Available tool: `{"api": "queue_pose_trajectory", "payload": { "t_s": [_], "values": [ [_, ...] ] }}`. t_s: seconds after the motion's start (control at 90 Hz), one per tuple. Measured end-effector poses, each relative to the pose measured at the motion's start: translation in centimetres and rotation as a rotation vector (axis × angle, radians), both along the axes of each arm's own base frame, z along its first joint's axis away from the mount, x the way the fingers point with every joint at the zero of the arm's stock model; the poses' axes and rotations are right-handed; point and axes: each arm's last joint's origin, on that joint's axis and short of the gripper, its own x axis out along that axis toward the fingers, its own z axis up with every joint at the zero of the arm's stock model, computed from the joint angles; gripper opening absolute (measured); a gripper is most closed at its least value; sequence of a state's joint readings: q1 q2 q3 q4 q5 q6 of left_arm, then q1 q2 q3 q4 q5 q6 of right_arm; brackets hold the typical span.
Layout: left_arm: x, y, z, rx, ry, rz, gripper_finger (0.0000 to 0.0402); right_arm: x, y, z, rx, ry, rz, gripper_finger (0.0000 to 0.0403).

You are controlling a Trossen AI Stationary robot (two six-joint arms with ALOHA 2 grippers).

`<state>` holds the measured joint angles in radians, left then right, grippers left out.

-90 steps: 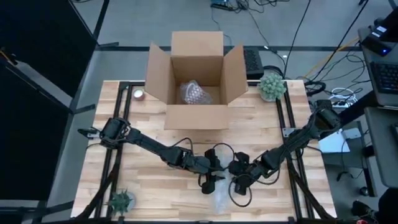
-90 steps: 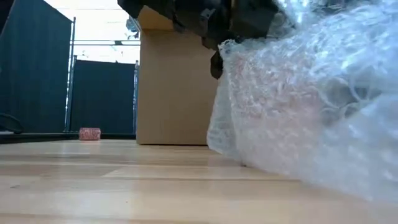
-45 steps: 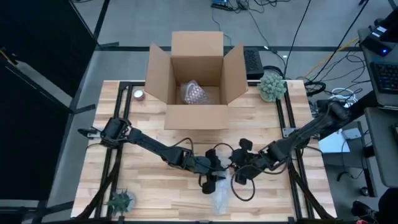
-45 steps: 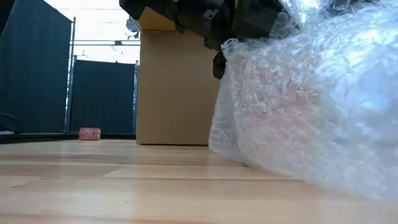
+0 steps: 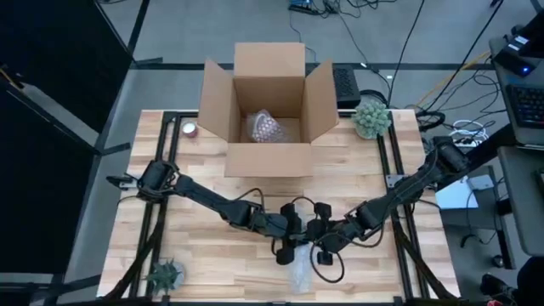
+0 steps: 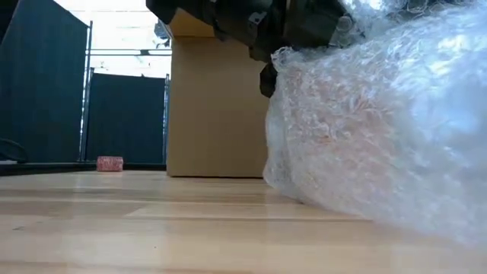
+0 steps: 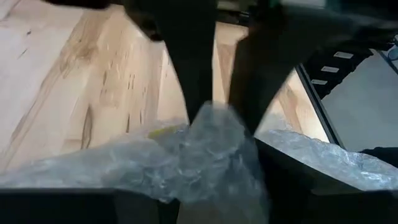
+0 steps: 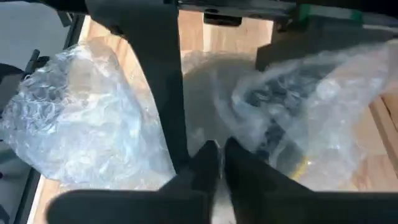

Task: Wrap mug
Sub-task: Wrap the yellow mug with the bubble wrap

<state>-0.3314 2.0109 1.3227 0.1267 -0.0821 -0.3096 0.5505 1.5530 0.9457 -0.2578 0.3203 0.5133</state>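
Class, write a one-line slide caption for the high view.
Both grippers, left and right, meet over bubble wrap near the open cardboard box.

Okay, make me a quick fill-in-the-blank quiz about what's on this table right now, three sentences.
1. Both grippers, the left gripper and the right gripper, meet over a sheet of ____ wrap.
2. The cardboard box at the table's far edge stands with its flaps ____.
3. Inside the box lies a bundle already wrapped in ____ wrap.

Missing words: bubble; open; bubble
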Motion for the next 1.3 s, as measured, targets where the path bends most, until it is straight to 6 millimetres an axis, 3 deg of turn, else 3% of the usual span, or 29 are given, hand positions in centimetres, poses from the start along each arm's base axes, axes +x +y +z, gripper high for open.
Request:
{"api": "queue_pose_trajectory", "payload": {
  "t_s": [0.278,0.422,0.522,0.644,0.8,1.133,1.2,1.3],
  "values": [
    [-2.4,0.4,5.1,0.01,-0.007,0.017,0.016,-0.1,-0.2,-0.2,0.004,0.021,-0.006,0.0002],
    [-2.6,0.5,5.7,0.086,-0.046,0.081,0.016,0.0,-0.2,-0.2,0.01,0.023,-0.011,0.0001],
    [-1.8,0.6,4.6,0.093,-0.056,0.1,0.016,0.0,-0.3,-0.2,0.011,0.023,-0.012,0.0001],
    [-0.5,0.3,0.7,0.079,0.012,0.071,0.016,0.0,-0.3,-0.2,0.01,0.015,-0.018,0.0],
    [-0.2,-0.6,-1.3,0.058,0.052,0.074,0.016,-0.1,-0.3,0.0,0.023,0.028,0.007,0.0],
    [-0.2,-0.7,-1.3,0.058,0.038,0.071,0.016,0.6,-0.4,4.7,-0.002,0.024,0.04,0.0],
    [-0.2,-0.7,-1.3,0.055,0.036,0.067,0.016,0.9,-0.5,4.6,0.0,0.013,0.032,0.0],
    [-0.2,-0.7,-0.9,0.049,0.03,0.07,0.016,1.0,-0.8,2.6,0.014,0.123,0.011,0.0]
  ]
}}
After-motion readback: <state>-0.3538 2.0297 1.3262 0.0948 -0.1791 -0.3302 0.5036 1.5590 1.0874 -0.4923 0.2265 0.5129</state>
